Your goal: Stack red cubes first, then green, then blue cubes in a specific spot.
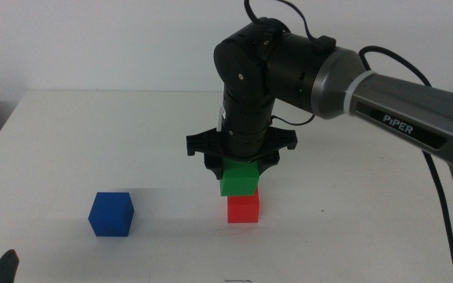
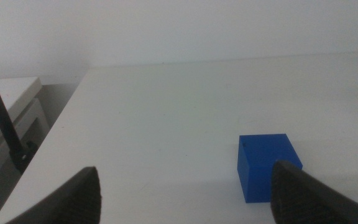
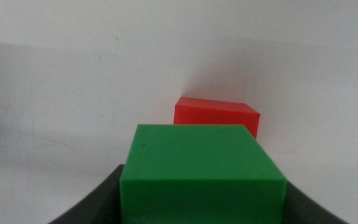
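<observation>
We see the right gripper point(image 1: 241, 167) pointing straight down over the middle of the table point(image 1: 132, 134), its jaws closed on the green cube point(image 1: 239, 178) and gripping it by its sides. The green cube sits at the top of the red cube point(image 1: 243, 208), shifted a little toward the left arm's side and slightly skewed; we cannot tell whether the two touch or a thin gap remains. In the right wrist view the green cube point(image 3: 202, 171) fills the space between the dark jaws, and the red cube point(image 3: 216, 116) shows beyond it on the white tabletop.

The red cube stands on the bare table near the centre, with no outline or mark around it.

The blue cube point(image 1: 111, 214) stands alone on the table, well apart from the other two, on the left arm's side. The left gripper point(image 2: 185, 193) waits raised at the near edge, jaws spread wide and holding nothing; in its wrist view the blue cube point(image 2: 267, 167) lies just ahead, close to one jaw.
</observation>
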Action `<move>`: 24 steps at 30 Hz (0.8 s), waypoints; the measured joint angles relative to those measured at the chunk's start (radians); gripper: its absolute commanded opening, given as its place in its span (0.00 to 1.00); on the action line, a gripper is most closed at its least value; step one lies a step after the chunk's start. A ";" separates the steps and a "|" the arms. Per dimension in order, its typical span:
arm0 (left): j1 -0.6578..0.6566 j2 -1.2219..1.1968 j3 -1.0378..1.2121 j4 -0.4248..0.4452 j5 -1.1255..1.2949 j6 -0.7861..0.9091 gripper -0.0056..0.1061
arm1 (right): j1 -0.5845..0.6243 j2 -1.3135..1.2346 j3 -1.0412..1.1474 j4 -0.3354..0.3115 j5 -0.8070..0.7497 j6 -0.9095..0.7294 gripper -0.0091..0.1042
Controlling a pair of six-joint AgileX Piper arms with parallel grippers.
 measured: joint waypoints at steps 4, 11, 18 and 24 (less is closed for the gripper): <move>0.000 0.000 0.000 0.000 0.000 0.000 0.89 | 0.003 0.010 -0.001 -0.029 0.001 0.009 0.07; 0.000 0.000 0.000 0.000 0.000 0.000 0.89 | 0.004 0.030 -0.002 -0.050 0.002 0.026 0.07; 0.000 0.000 0.000 0.000 0.000 0.000 0.89 | 0.004 0.043 -0.003 -0.056 0.001 0.029 0.07; 0.000 0.000 0.000 0.000 0.000 0.000 0.89 | 0.004 0.070 -0.005 -0.060 0.000 0.030 0.07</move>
